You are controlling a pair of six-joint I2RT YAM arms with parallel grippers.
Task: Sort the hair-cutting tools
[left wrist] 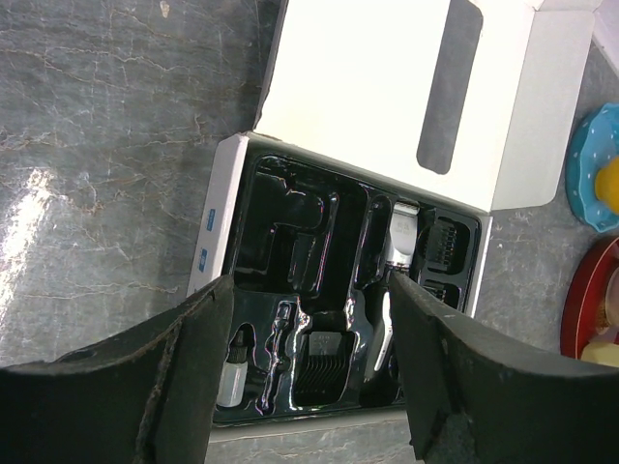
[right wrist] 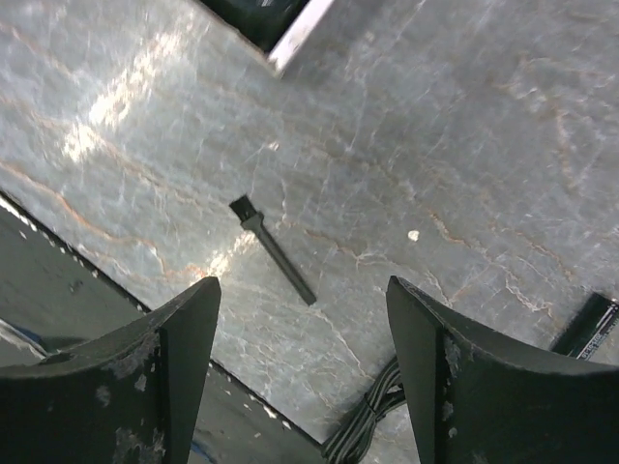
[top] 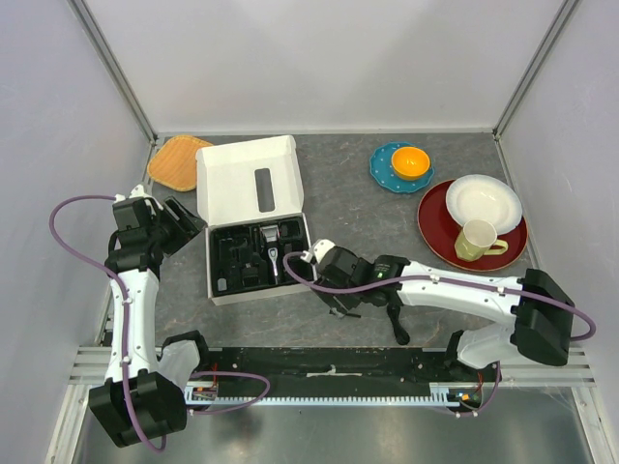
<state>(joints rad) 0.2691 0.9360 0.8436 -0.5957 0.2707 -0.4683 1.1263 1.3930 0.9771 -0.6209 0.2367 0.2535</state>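
Note:
The white box (top: 247,179) lies open with its black moulded tray (left wrist: 280,242). In the tray lie the black-and-silver clipper (left wrist: 398,256), also seen from above (top: 273,253), and black comb guards (left wrist: 324,367). My left gripper (left wrist: 309,290) is open and empty, hovering just left of the box. A thin black brush (right wrist: 274,249) lies on the table. My right gripper (right wrist: 302,290) is open and empty above it, to the right of the box (top: 340,300). A bundled black cable (right wrist: 372,425) lies near the table's front edge.
An orange mat (top: 179,159) lies at the back left. A blue plate with an orange bowl (top: 409,162) sits at the back right. A red plate (top: 435,227) holds a white bowl (top: 484,201) and a cup (top: 477,240). The front edge (right wrist: 116,290) is close to the brush.

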